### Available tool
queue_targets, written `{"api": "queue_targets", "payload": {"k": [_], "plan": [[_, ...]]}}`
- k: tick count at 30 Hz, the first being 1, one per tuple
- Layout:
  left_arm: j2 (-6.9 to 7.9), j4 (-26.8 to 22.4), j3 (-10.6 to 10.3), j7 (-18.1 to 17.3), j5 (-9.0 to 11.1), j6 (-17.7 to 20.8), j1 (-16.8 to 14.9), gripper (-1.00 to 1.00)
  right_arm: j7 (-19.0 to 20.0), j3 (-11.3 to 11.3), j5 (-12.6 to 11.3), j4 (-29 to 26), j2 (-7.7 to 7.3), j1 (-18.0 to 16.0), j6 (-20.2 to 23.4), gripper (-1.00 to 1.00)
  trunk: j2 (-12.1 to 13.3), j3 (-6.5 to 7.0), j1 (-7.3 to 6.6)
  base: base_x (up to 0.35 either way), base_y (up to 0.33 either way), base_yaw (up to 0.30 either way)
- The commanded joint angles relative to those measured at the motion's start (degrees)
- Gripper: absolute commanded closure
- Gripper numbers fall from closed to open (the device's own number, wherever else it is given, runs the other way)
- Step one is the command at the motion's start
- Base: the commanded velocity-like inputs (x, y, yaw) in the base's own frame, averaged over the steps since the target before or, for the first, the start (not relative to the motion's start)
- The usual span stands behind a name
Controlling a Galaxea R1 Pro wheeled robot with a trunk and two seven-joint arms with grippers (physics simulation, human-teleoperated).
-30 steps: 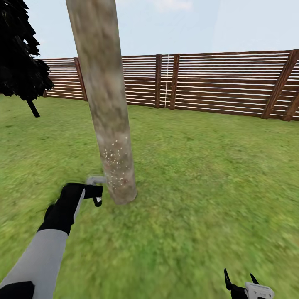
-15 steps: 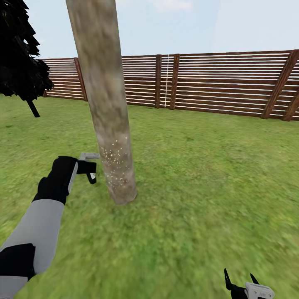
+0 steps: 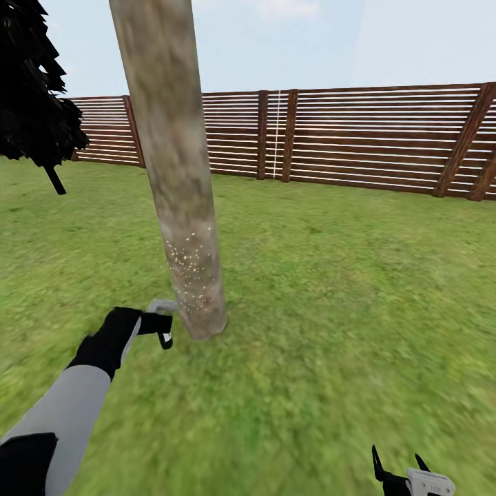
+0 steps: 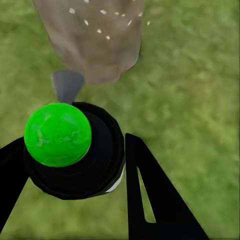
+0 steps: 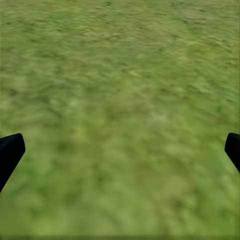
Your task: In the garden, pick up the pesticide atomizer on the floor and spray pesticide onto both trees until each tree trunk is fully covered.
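Your left arm has dropped since half a second ago, returning the left gripper [image 3: 162, 324] low beside the base of the trunk [image 3: 180, 207]. Its fingers are closed on the atomizer [image 4: 75, 150], whose green cap [image 4: 57, 134] and grey nozzle [image 4: 67, 84] point at the trunk, nearly touching it. Pale pesticide specks [image 3: 189, 265] dot the lower trunk. Your right gripper [image 3: 399, 465] hangs well away from the trunk over grass [image 3: 331, 296], fingers spread wide, holding nothing. Behind the trunk runs the fence [image 3: 358, 138].
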Motion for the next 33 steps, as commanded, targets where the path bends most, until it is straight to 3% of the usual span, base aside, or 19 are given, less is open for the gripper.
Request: {"api": "queue_targets", "payload": {"k": [1,4,7,8,10,13,14,17,19,21,24,33], "plan": [[0.07,1.63,0.03,-0.01,0.11,-1.61,0.02,1.00,0.00,0.00,0.00,0.00,0.00,0.00,0.00,-1.00,0.00,0.00,0.00,0.000,0.000,0.000],[0.14,6.64,0.44,0.20,0.46,-8.75,0.90,1.00,0.00,0.00,0.00,0.00,0.00,0.00,0.00,-1.00,0.00,0.00,0.00,0.000,0.000,0.000],[-0.48,7.27,1.01,2.37,0.41,-12.40,2.72,1.00,0.03,0.02,0.00,0.00,0.00,0.00,0.00,-1.00,0.00,0.00,0.00,0.000,0.000,0.000],[-1.20,7.79,2.00,5.61,0.93,-12.78,3.36,1.00,0.07,0.04,0.00,0.02,0.01,0.00,0.03,-1.00,0.00,0.00,0.00,0.000,0.000,0.000],[-2.57,9.07,4.21,12.98,4.03,-14.33,4.55,1.00,0.08,0.08,0.03,0.05,0.07,0.00,0.07,-1.00,0.00,0.00,0.00,0.000,0.000,0.000],[-3.53,11.66,4.95,22.18,5.82,-17.04,5.51,1.00,0.06,0.09,0.07,0.02,0.31,0.00,0.01,-1.00,0.00,0.00,0.00,0.000,0.000,0.000],[-5.01,13.28,5.00,23.80,5.91,-18.41,5.76,1.00,0.01,0.09,0.03,0.00,0.67,0.00,-0.03,-1.00,0.00,0.00,0.00,0.016,-0.045,0.000],[-5.29,15.28,5.14,24.88,5.82,-23.23,6.51,1.00,0.00,0.09,0.00,0.00,0.78,0.00,-0.02,-1.00,0.00,0.00,0.00,0.107,-0.178,0.000],[-5.37,17.16,5.13,29.00,6.01,-24.29,7.00,1.00,0.00,0.09,0.00,0.00,0.79,0.00,-0.15,-1.00,0.00,0.00,0.00,0.159,-0.236,0.000],[-5.64,18.61,5.11,29.96,6.02,-24.52,7.23,1.00,-0.04,0.07,0.00,0.05,0.79,0.00,-0.17,-1.00,0.00,0.00,0.00,0.163,-0.241,0.000],[-7.42,19.06,5.10,30.42,5.99,-24.88,7.34,1.00,-0.10,0.04,0.00,0.08,0.79,0.00,-0.15,-1.00,0.00,0.00,0.00,0.138,-0.249,0.000],[-7.56,19.06,5.27,30.48,6.24,-25.91,7.38,1.00,-0.18,0.00,0.00,0.09,0.79,0.00,-0.09,-1.00,0.00,0.00,0.00,0.117,-0.257,0.205]]}}
